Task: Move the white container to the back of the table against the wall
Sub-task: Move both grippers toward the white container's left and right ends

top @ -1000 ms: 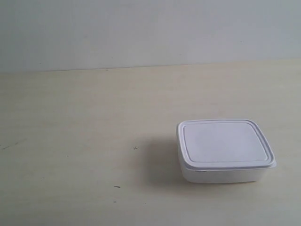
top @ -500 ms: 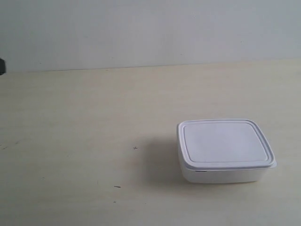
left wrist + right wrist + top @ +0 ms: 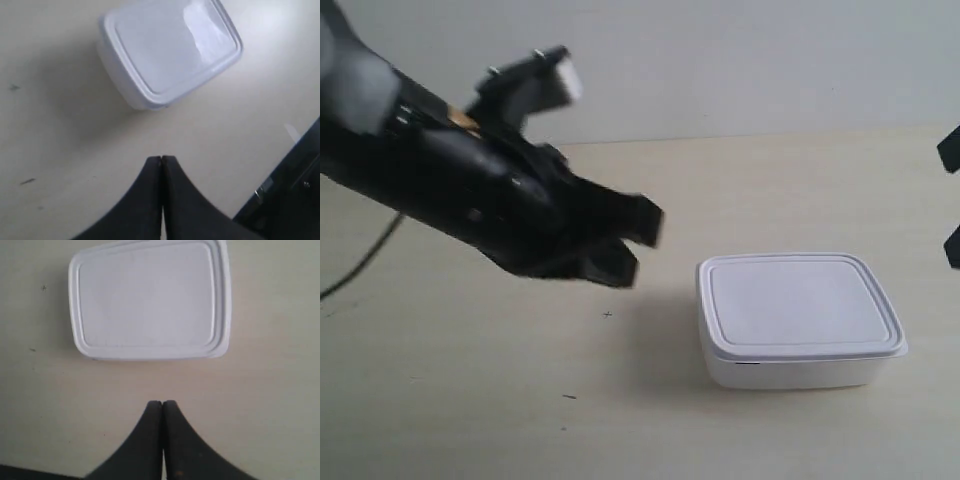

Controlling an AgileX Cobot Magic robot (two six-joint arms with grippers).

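Lidded white container (image 3: 800, 320) is seen on worktop (image 3: 470, 400), well short of wall (image 3: 720, 60). Both left pincer (image 3: 161, 162) and right pincer (image 3: 162, 405) are held tips-together, clear of it. Each should be parted before its sides are gripped.

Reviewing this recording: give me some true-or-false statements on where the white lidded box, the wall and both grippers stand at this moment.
1. The shallow white plastic rectangular container has its flat white lid on. True.
2. The container touches the plain pale grey wall. False: bare pale cream tabletop lies between them.
3. The left gripper is shut and holds nothing. True.
4. The right gripper clamps the container's rim. False: it is shut, apart from the container.
5. No arm shows in the exterior view. False: a black arm is at that view's left.
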